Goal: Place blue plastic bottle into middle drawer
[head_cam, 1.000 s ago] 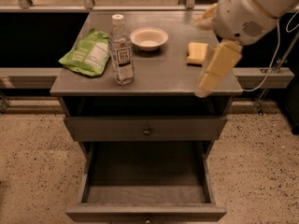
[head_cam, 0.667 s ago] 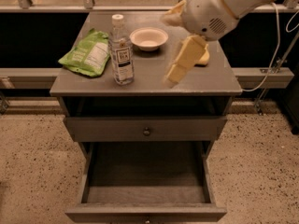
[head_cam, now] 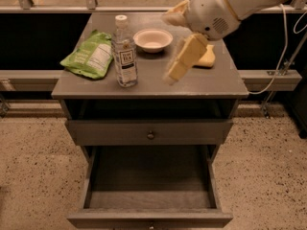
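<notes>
The blue plastic bottle (head_cam: 124, 51) stands upright on the left half of the grey cabinet top (head_cam: 201, 80), with a white cap and a white-and-dark label. My gripper (head_cam: 168, 47) hangs over the middle of the top, to the right of the bottle and apart from it. Its two yellow fingers (head_cam: 184, 59) are spread open and hold nothing. The middle drawer (head_cam: 148, 218) is pulled out wide below, and its inside shows nothing in it. The drawer above it (head_cam: 150, 131) is shut.
A green snack bag (head_cam: 91, 56) lies left of the bottle. A white bowl (head_cam: 152, 38) sits behind my gripper. A yellow object (head_cam: 207, 59) lies at the right, partly behind the arm. A cable (head_cam: 280, 66) hangs at the right. The floor is speckled.
My gripper has moved left across the cabinet top, from its right edge to the middle, closer to the bottle. The bottle and drawers have not moved.
</notes>
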